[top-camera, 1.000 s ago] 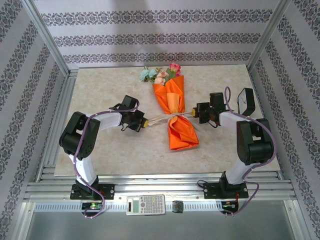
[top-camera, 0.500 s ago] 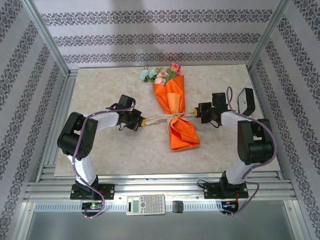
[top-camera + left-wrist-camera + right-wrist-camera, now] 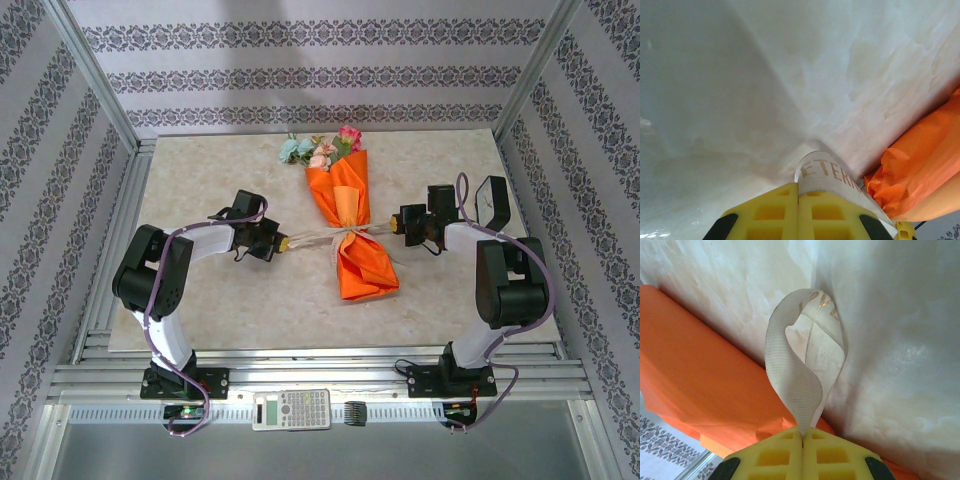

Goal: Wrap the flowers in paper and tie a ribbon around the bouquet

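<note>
Top external view: the bouquet (image 3: 350, 225) lies mid-table (image 3: 200, 300), with the flowers (image 3: 320, 150) toward 11 o'clock and the folded foot of the paper (image 3: 365, 275) toward 5 o'clock. The ribbon (image 3: 345, 236) is cinched round the cone's waist, and its two loops run out flat toward 9 and 3 o'clock. The left gripper (image 3: 283, 243) holds the 9 o'clock loop and the right gripper (image 3: 396, 224) holds the 3 o'clock loop.

Against a second ago, the left gripper has drawn a little farther toward 9 o'clock and the right one a little farther toward 3 o'clock. The loops look straighter and the paper more pinched at the tie. The bouquet itself has hardly shifted.

On the left wrist, the yellow fingers (image 3: 770, 212) are pressed together on the ribbon (image 3: 827, 175), which bears printed letters and leads toward 4 o'clock to the orange paper (image 3: 920, 165).

On the right wrist, the fingers (image 3: 775, 457) are likewise clamped on the ribbon (image 3: 795, 375). It curls up in a loop at 12 o'clock, with paper (image 3: 700, 385) just beside it at 9 o'clock.
</note>
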Robot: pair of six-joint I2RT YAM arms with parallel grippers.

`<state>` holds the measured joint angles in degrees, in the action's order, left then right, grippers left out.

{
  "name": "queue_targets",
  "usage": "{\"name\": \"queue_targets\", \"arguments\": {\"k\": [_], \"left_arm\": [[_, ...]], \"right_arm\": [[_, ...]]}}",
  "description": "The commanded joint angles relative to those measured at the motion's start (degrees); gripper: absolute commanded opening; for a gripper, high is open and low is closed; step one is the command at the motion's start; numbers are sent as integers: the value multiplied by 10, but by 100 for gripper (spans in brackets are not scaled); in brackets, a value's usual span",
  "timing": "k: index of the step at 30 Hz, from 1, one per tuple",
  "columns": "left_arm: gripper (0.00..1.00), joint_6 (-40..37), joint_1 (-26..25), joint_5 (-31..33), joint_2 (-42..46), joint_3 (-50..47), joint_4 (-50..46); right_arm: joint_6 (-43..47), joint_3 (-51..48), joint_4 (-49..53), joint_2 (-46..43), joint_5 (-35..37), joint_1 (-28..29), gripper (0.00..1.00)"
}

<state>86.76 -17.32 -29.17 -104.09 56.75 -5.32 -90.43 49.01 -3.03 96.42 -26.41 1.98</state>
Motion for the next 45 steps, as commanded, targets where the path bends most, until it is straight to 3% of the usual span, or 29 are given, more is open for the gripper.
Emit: {"name": "queue_targets", "arguments": {"k": [1, 17, 28, 29, 30, 31, 33, 34, 35, 37, 38, 39, 42, 45], "left_arm": [[0, -6, 22, 26, 16, -17, -27], [0, -7, 53, 19, 32, -41, -21], [0, -34, 54, 22, 38, -13, -53], [4, -44, 54, 25, 41, -4, -66], [15, -55, 54, 33, 46, 7, -87], [29, -68, 54, 44, 53, 18, -113], [43, -97, 54, 62, 68, 42, -154], [55, -109, 54, 70, 77, 51, -171], [96, -117, 54, 77, 86, 57, -181], [100, -126, 54, 91, 112, 60, -193], [100, -132, 54, 97, 123, 60, -195], [100, -144, 55, 103, 137, 62, -194], [100, -228, 54, 120, 183, 68, -181], [100, -326, 55, 187, 249, 67, -214]], "right_arm": [[8, 8, 3, 2, 56, -22, 0], [20, 7, 6, 7, 64, -40, 0], [11, 0, 25, -15, 61, -9, 0], [15, -2, 31, -21, 60, -5, 12], [25, -1, 50, -34, 64, 1, 32], [41, 3, 76, -49, 71, 7, 42], [83, 16, 133, -79, 88, 17, 51], [110, 25, 169, -99, 101, 20, 54], [133, 34, 201, -116, 114, 23, 57], [183, 54, 265, -154, 145, 24, 63], [207, 62, 286, -169, 158, 23, 77], [241, 70, 299, -186, 171, 20, 98], [369, 79, 306, -247, 210, 12, 98], [493, 68, 330, -315, 278, 12, 98]]}}
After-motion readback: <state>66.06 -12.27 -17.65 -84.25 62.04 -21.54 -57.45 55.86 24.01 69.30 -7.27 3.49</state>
